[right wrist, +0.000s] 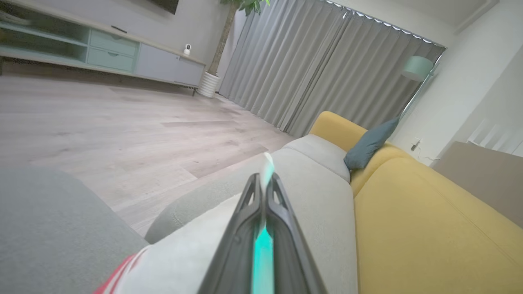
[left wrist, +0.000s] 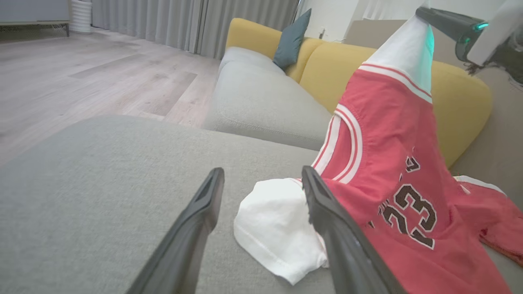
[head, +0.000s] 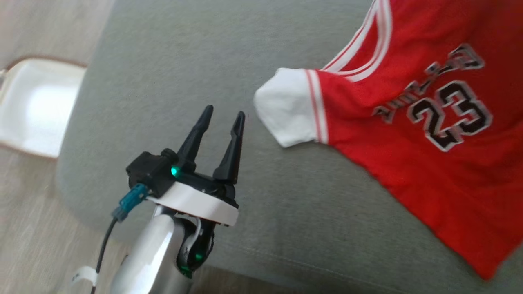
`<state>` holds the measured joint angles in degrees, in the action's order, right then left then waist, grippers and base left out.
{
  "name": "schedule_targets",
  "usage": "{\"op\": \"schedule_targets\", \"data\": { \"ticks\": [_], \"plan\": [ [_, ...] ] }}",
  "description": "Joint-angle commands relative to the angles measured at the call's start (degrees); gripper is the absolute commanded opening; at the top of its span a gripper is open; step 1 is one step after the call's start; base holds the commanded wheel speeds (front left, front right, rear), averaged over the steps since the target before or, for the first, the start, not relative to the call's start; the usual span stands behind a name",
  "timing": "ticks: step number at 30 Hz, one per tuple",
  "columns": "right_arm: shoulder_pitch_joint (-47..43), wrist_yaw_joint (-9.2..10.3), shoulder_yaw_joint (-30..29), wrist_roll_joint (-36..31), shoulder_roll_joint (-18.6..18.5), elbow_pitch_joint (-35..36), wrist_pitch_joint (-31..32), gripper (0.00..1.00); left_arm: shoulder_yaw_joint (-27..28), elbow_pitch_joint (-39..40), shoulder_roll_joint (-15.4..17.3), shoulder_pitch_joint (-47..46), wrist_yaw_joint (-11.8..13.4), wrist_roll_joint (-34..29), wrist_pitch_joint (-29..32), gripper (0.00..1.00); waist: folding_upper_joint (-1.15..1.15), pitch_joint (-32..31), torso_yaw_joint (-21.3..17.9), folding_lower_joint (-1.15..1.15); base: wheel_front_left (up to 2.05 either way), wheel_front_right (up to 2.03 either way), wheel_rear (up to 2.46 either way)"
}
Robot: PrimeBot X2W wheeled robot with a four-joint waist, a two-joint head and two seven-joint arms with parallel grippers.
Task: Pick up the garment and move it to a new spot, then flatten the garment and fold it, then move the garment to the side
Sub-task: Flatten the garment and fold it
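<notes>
The garment is a red jersey with white sleeves and the number 23, spread over the right of a grey cushion. One white sleeve lies flat toward my left gripper, which stands open a short way to the sleeve's left, holding nothing. In the left wrist view the same sleeve lies just beyond the open left gripper, and the garment rises to its other white sleeve, pinched by my right gripper. The right wrist view shows the right gripper shut on white cloth.
A white tray-like object sits on the wooden floor off the cushion's left edge. A yellow sofa with a grey seat and a blue pillow stands beyond the cushion. Curtains and a low cabinet line the far wall.
</notes>
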<state>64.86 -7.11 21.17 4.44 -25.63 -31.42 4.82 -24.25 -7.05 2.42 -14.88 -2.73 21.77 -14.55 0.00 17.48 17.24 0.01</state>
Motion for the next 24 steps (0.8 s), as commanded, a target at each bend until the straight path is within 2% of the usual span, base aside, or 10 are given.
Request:
{"op": "schedule_targets", "data": {
  "ticks": [1, 3, 8, 14, 19, 24],
  "plan": [
    [2.63, -0.37, 0.97, -0.86, -0.21, -0.63, -1.02, 0.00, 1.17, 2.19, 0.45, -2.21, 0.22, 0.41, -0.45, 1.00, 0.00, 2.51, 3.25, -0.01, 0.00, 0.00, 0.00],
    [6.11, -0.37, 2.71, -1.80, -0.43, -6.06, -2.08, 1.00, 0.62, 2.36, 0.45, -2.47, 0.36, 0.80, -0.45, 1.00, 0.00, 3.05, 4.06, -0.01, 0.00, 0.00, 0.00],
    [10.51, -0.37, 3.88, -1.75, 1.50, -15.51, -4.92, 1.00, 1.11, 2.30, 0.45, -2.83, 0.89, 0.92, -0.45, 1.00, 0.00, 3.50, 3.61, -0.01, 0.00, 0.00, 0.00],
    [8.37, -0.37, 3.29, 0.01, 3.35, -21.15, -11.89, 1.00, 3.56, 1.87, 0.45, -2.74, 0.97, -0.39, -0.45, 1.00, 0.00, 1.37, -0.47, -0.01, 0.00, 0.00, 0.00],
    [1.82, -0.37, 1.85, 1.63, 5.52, -20.98, -17.35, 1.00, 6.06, 1.51, 0.45, -1.75, 0.62, -2.21, -0.45, 1.00, 0.00, -1.94, -4.91, -0.01, 0.00, 0.00, 0.00],
    [-8.86, -0.37, -1.54, 3.89, 8.34, -16.14, -19.17, 1.00, 8.71, 1.30, 0.45, 0.19, 0.45, -3.77, -0.45, 1.00, 0.00, -5.31, -9.76, -0.01, 0.00, 0.00, 0.00]
  ]
}}
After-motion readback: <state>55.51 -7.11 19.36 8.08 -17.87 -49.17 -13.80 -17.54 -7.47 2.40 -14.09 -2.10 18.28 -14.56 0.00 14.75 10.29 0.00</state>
